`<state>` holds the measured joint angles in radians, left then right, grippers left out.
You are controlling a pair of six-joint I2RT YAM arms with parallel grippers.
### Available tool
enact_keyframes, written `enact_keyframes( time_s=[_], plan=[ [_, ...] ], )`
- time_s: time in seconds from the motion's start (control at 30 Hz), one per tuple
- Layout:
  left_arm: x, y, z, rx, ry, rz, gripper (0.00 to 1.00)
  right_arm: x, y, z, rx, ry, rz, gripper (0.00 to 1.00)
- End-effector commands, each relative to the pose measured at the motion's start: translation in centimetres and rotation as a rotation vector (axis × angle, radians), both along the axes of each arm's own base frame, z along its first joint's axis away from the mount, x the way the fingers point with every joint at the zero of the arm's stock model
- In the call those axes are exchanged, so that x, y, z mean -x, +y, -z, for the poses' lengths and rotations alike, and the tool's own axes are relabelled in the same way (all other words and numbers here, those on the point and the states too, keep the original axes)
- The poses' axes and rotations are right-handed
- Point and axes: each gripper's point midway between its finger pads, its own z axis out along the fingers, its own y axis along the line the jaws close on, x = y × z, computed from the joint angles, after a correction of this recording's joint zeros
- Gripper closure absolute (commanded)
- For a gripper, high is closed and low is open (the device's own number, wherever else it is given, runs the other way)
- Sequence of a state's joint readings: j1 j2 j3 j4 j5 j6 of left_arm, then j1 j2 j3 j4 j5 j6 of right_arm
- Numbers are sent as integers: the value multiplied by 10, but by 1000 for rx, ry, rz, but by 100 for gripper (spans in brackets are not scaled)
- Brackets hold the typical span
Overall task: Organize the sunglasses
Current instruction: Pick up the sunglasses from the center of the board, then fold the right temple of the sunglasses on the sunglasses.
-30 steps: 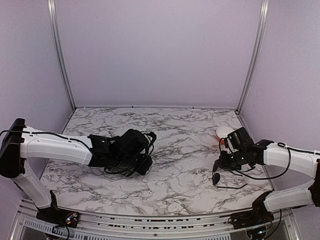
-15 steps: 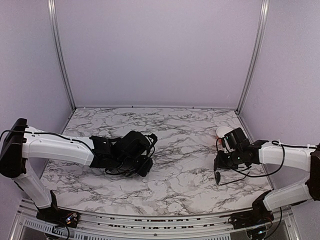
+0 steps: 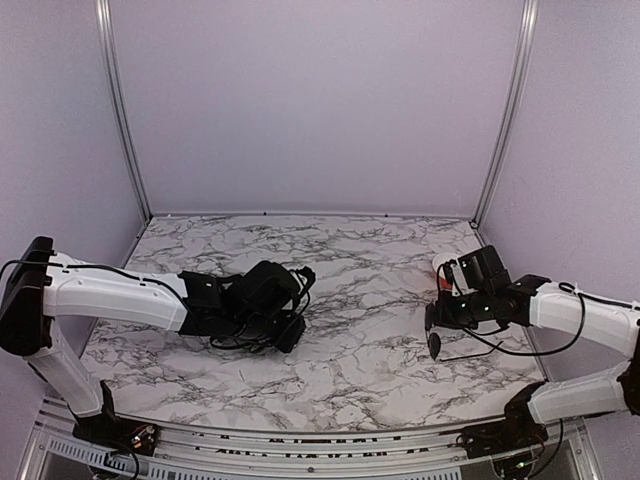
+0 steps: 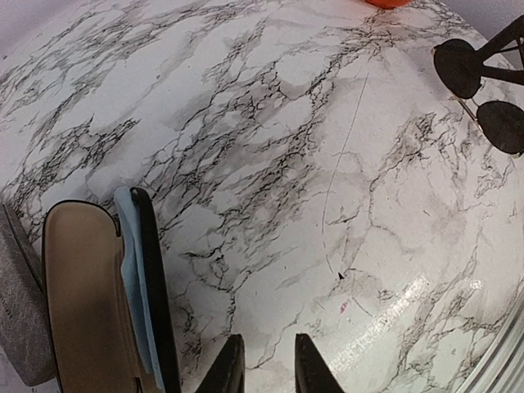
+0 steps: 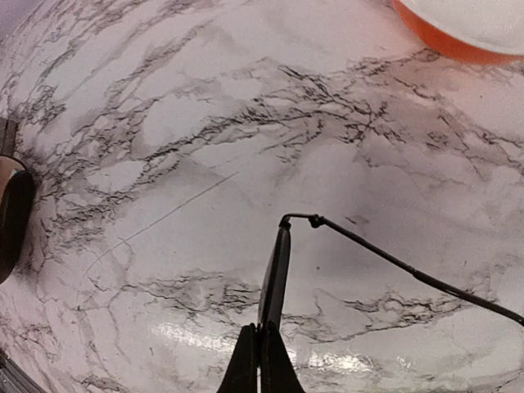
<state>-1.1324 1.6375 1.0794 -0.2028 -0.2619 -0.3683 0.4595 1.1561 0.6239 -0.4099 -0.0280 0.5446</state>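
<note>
Right gripper (image 5: 260, 364) is pinched fully closed on the black wire-framed sunglasses (image 5: 275, 274) with small dark oval lenses, gripping the frame at the front. From the right wrist one lens shows edge-on straight above the fingertips, and one thin temple arm runs off to the right over the white marble-pattern table (image 3: 360, 300). The top view puts the pair at the right side of the table, hanging just below the gripper; can't tell if it's touching the surface. An orange-and-white round object (image 5: 467, 24) sits just beyond it, near the back right. Left gripper (image 4: 264, 372) is at a narrow gap, with only bare marble visible between the fingers (image 4: 228, 370), holding nothing. It's low over the left-centre of the table. Just to its left is a glossy black oval case (image 4: 78, 295), open with its tan lining up and a light blue cloth (image 4: 133, 270) along the edge nearest the fingers. A grey rectangular fabric case (image 4: 20, 323) lies right against the far side of the black one. Sunglasses and cases are well apart, on opposite sides of the table.
</note>
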Motion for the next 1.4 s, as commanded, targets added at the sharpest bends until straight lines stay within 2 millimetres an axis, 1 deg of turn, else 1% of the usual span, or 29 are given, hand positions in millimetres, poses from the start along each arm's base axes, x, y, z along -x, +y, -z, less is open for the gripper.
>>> enact_keyframes(
  time_s=[0.0, 0.1, 0.17, 0.2, 0.27, 0.33, 0.43, 0.5, 0.57, 0.67, 0.77, 0.97, 1.03, 1.1, 1.13, 1.17, 1.23, 1.3, 1.37],
  plan=[
    [-2, -10, -42, 79, -71, 38, 78, -12, 32, -69, -155, -168, -146, 100],
    [-1, -14, -63, 112, -111, 91, 78, -3, 56, -105, -275, -243, -287, 100],
    [9, -21, -79, 143, -138, 194, 76, 4, 71, -125, -340, -286, -385, 100],
    [15, -25, -87, 162, -153, 257, 74, 8, 78, -134, -369, -304, -437, 100],
    [31, -30, -99, 203, -188, 384, 66, 17, 90, -154, -414, -359, -538, 100],
    [40, -32, -113, 255, -236, 462, 59, 28, 103, -172, -457, -413, -629, 100],
    [52, -33, -133, 356, -298, 555, 47, 53, 128, -201, -497, -520, -798, 100],
    [63, -33, -147, 434, -336, 635, 42, 69, 144, -214, -504, -588, -910, 100],
    [69, -30, -157, 468, -377, 683, 33, 83, 154, -224, -515, -636, -1010, 100],
    [78, -28, -166, 481, -430, 767, 27, 99, 164, -234, -543, -684, -1128, 100],
    [81, -24, -170, 471, -481, 806, 25, 114, 171, -239, -562, -711, -1235, 100],
    [98, -13, -184, 496, -549, 900, 24, 141, 189, -228, -556, -678, -1407, 100],
    [103, -13, -187, 511, -548, 930, 24, 149, 195, -226, -559, -682, -1445, 100],
    [110, -14, -188, 535, -527, 969, 25, 151, 197, -226, -567, -698, -1467, 100],
    [112, -15, -188, 546, -510, 984, 26, 161, 201, -226, -581, -703, -1498, 100],
    [115, -17, -187, 559, -491, 1006, 26, 163, 202, -227, -587, -709, -1509, 100],
    [121, -19, -187, 585, -449, 1041, 28, 162, 205, -229, -583, -739, -1508, 100],
    [117, -19, -187, 598, -414, 1018, 28, 163, 206, -236, -602, -772, -1518, 100],
    [101, -15, -191, 641, -355, 928, 28, 169, 206, -244, -627, -799, -1541, 100]
  ],
)
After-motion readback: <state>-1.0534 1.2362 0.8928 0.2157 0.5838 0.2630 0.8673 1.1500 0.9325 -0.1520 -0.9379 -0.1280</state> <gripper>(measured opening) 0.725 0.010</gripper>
